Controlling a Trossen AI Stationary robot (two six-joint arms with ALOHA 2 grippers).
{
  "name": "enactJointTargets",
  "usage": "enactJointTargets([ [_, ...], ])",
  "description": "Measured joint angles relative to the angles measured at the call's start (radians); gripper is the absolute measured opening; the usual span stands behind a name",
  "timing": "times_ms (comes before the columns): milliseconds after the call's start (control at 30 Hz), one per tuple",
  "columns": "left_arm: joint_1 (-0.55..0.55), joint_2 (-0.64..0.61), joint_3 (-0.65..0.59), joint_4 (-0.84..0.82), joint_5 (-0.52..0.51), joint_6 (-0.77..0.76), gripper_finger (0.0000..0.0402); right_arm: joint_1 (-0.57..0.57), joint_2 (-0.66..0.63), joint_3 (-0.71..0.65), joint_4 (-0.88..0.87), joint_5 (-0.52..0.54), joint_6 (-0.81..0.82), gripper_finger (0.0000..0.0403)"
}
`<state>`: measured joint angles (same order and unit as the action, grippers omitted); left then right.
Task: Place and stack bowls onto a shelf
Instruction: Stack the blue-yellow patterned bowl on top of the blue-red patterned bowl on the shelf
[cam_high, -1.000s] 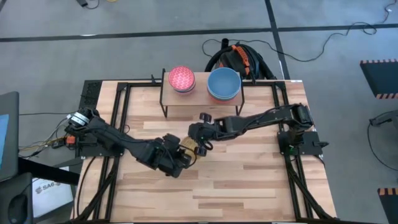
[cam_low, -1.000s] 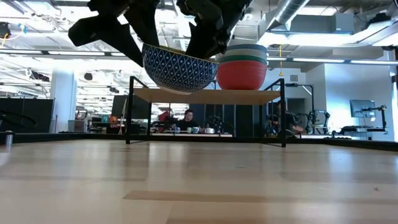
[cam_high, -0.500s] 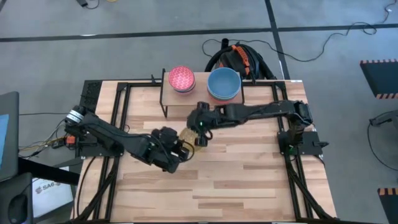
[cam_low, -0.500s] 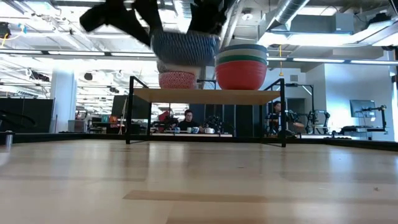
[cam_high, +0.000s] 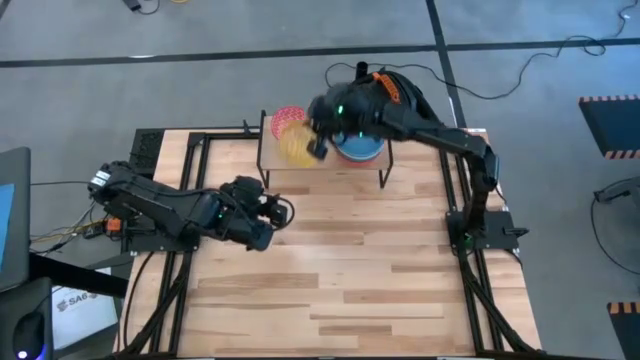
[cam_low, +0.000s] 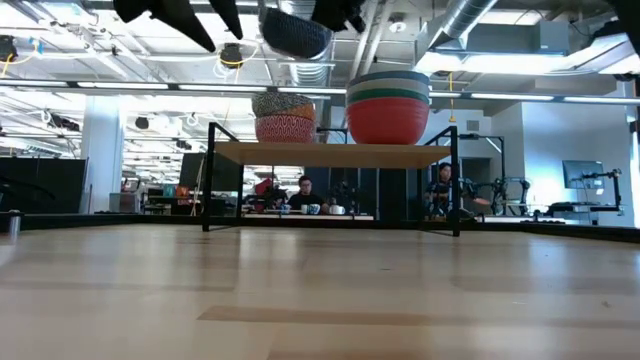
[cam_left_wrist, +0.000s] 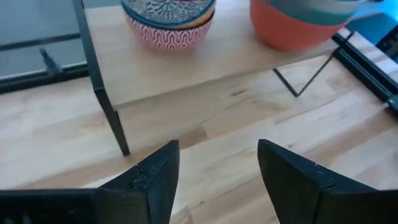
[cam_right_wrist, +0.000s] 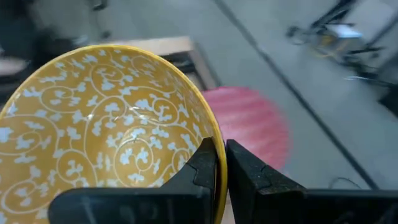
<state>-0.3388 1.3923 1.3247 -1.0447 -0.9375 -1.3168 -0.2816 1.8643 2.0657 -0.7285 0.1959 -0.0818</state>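
Observation:
My right gripper (cam_right_wrist: 221, 158) is shut on a bowl (cam_high: 295, 148) that is yellow with white swirls inside (cam_right_wrist: 106, 124) and blue-white patterned outside (cam_low: 283, 103). It holds the bowl over the light-wood shelf (cam_high: 270, 162), partly above the pink patterned bowl (cam_high: 288, 116); I cannot tell whether the two touch. A stack of larger bowls, red at the bottom and blue on top (cam_low: 388, 105), stands on the shelf's right half. My left gripper (cam_high: 283, 210) is open and empty over the table in front of the shelf (cam_left_wrist: 217, 168). My right gripper pinches the bowl's rim (cam_right_wrist: 214, 140), one finger inside the bowl and one outside. The bowl is tilted, partly over the pink bowl (cam_right_wrist: 249, 124); whether it rests on that bowl I cannot tell.
The shelf stands on thin black legs (cam_left_wrist: 106, 106) at the table's far edge. The slatted wooden tabletop (cam_high: 380, 270) spreads in front of it. Black frame rails (cam_high: 190, 180) run along the table's sides. People and equipment show in the room behind (cam_low: 300, 190).
My right gripper has carried the bowl from over the table's middle up and toward the far edge, to partly above the pink bowl on the shelf. My left gripper has drawn back from the bowl toward the table's left and stands apart from it.

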Motion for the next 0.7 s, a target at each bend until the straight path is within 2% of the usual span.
enactJointTargets([
  [133,0.051,0.0,0.0,0.0,0.056,-0.016,0.0199,-0.109,0.002,-0.007,0.088,-0.002,-0.002,0.0046],
  [333,0.109,0.0,0.0,-0.051,0.116,-0.031,0.0198,-0.217,0.004,-0.084,0.293,-0.155,-0.006,0.0047],
  [467,0.166,0.0,0.0,-0.081,0.156,0.015,0.0198,-0.235,0.007,-0.109,0.333,-0.23,-0.009,0.0047],
  [567,0.223,0.0,0.0,-0.082,0.194,0.069,0.0198,-0.219,0.056,-0.105,0.391,-0.245,-0.047,0.0047],
  [700,0.288,0.0,0.001,-0.082,0.25,0.129,0.0198,-0.2,0.139,-0.072,0.367,-0.263,-0.079,0.0047],
])
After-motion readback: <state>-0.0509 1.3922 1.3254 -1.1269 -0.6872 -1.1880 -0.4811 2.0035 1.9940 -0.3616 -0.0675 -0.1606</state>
